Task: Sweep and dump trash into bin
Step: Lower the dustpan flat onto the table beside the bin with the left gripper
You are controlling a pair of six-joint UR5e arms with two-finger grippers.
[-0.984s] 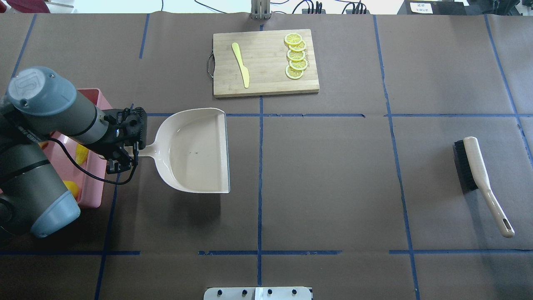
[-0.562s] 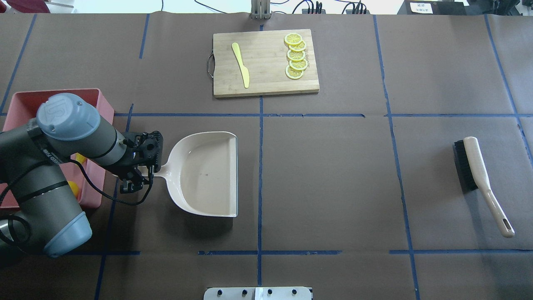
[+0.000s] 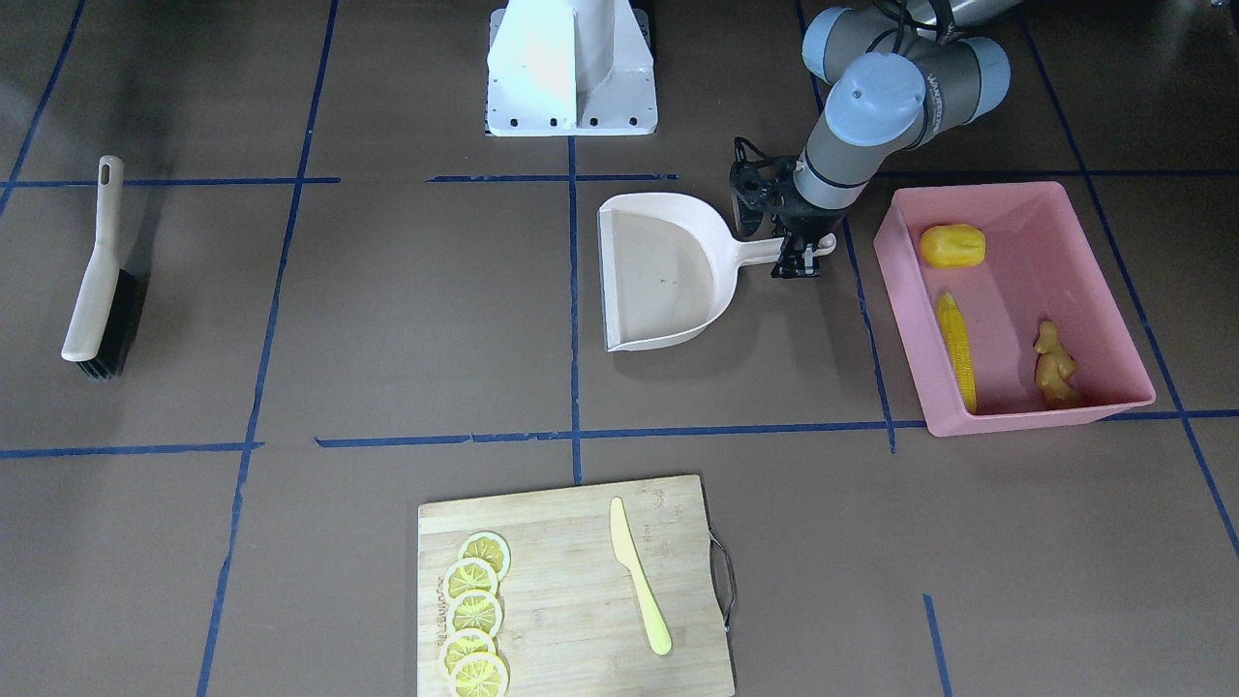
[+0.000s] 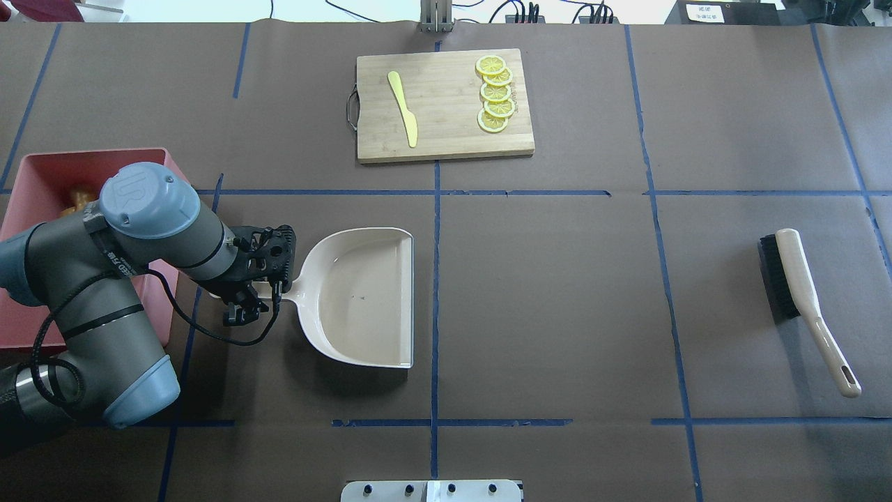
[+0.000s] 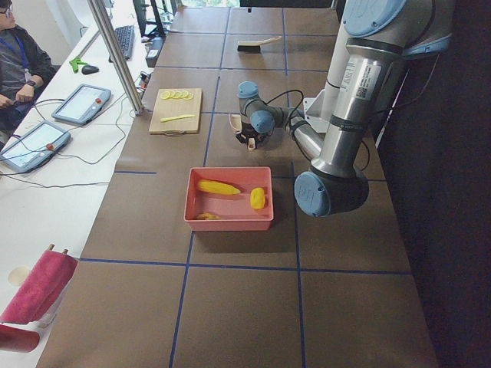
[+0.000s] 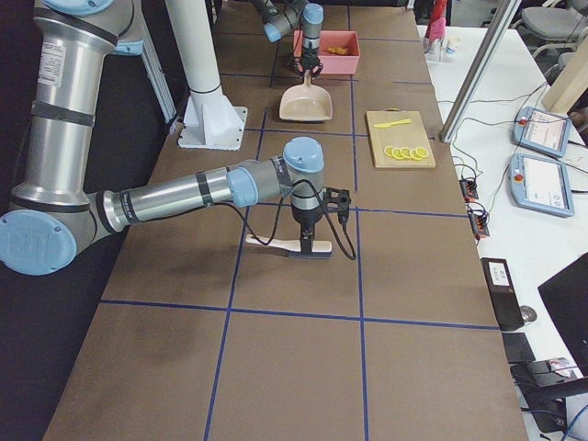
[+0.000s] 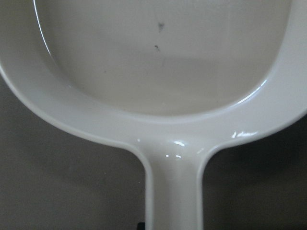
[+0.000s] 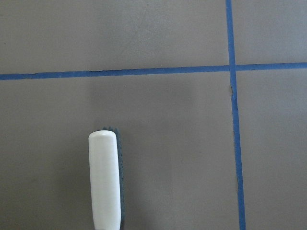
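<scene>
Our left tool (image 4: pixel 261 298) grips the beige dustpan (image 4: pixel 366 300) by its handle. The corn cob (image 3: pixel 955 350), yellow lump (image 3: pixel 952 246) and ginger root (image 3: pixel 1055 366) lie in the pink bin (image 3: pixel 1026 418). Our left arm (image 4: pixel 139 237) is close and may bump it. Our right tool (image 6: pixel 309 239) is open and empty above the brush.

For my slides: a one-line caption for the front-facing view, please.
Left gripper holds the empty dustpan beside the pink bin containing corn cob, yellow oval piece and ginger root.

Right claw (image 6: pixel 310 241) over brush (image 6: pixel 271 243), far left arm at dustpan (image 6: pixel 306 101), pink bin (image 6: pixel 327 64) just beyond
</scene>
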